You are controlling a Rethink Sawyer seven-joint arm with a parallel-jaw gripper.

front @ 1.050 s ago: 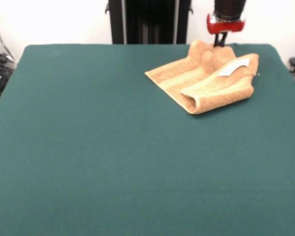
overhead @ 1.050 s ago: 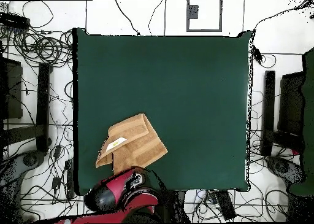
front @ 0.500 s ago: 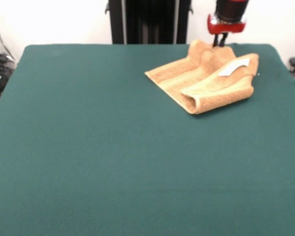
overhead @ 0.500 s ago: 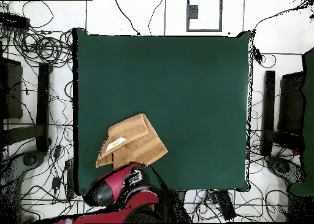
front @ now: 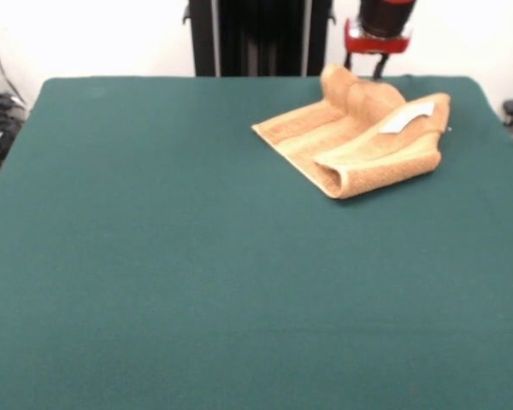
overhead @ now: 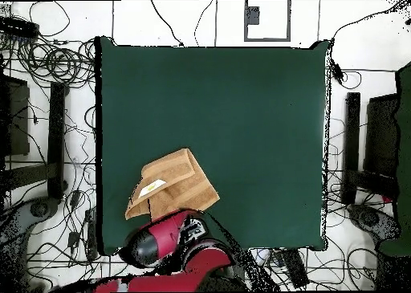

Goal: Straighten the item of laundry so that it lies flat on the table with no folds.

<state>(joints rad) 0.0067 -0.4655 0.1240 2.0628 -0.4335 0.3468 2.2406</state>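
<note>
Counter (front: 197,282): large, rectangular, covered in dark green cloth. In the front view all of it from 6 to 11 o'clock is bare, and open cloth extends to the left and near edges. In the overhead view the far half and the right side are likewise bare. Cables are seen on the white floor (overhead: 353,33) around all sides of the counter.

Towel (front: 359,141): orange-tan terry, not flat. In the front view it is placed at about 1 o'clock, close to the far edge and near the right edge of the counter. One part is spread towards 9 o'clock, with a woven band visible. Another part is folded over, with a rolled fold along the near side. A white label (front: 406,117) is seen on the upper layer. A raised hump is formed at the far corner. In the overhead view the towel (overhead: 172,185) is found at about 7 o'clock, near the bottom edge.

Gripper (front: 365,67): red and black, seen at the top edge of the front view, directly behind the towel's raised far corner and just above it. In the overhead view the arm (overhead: 164,246) is seen at the towel's lower edge. The jaws are wide open, not closed on cloth.
</note>
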